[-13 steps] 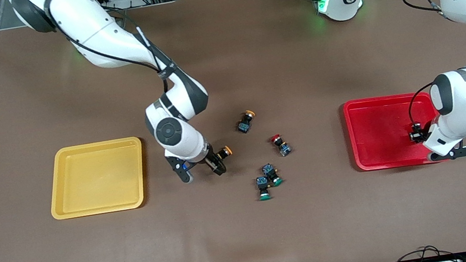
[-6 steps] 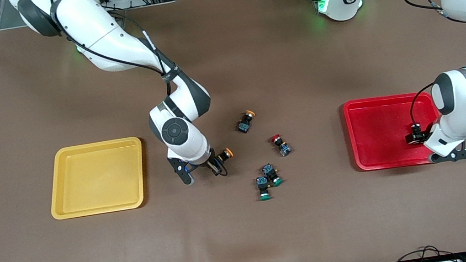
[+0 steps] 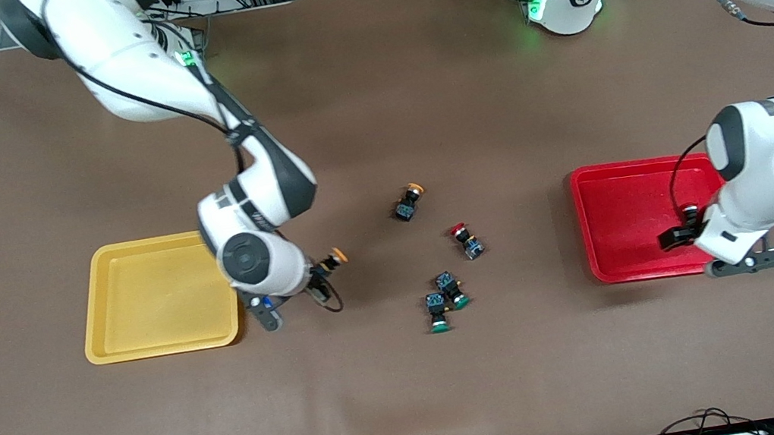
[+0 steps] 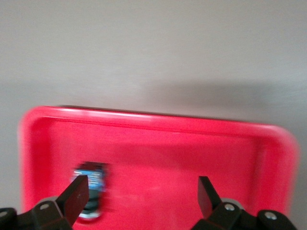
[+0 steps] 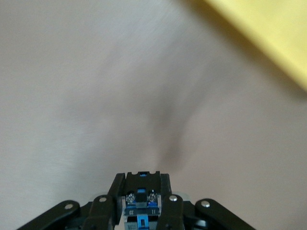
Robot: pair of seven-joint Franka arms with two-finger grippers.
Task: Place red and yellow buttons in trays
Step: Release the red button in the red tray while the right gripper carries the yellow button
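Front view: a yellow button is held pinched in the right gripper, raised over the table just beside the yellow tray, at the right arm's end. The left gripper is seen over the red tray, at the left arm's end, with its fingers spread wide and nothing between them. In the left wrist view a button is seen lying in the red tray by one fingertip; its cap colour cannot be told. Between the trays a second yellow button, a red button and two green buttons are left lying on the table, the green pair nearest the front camera.
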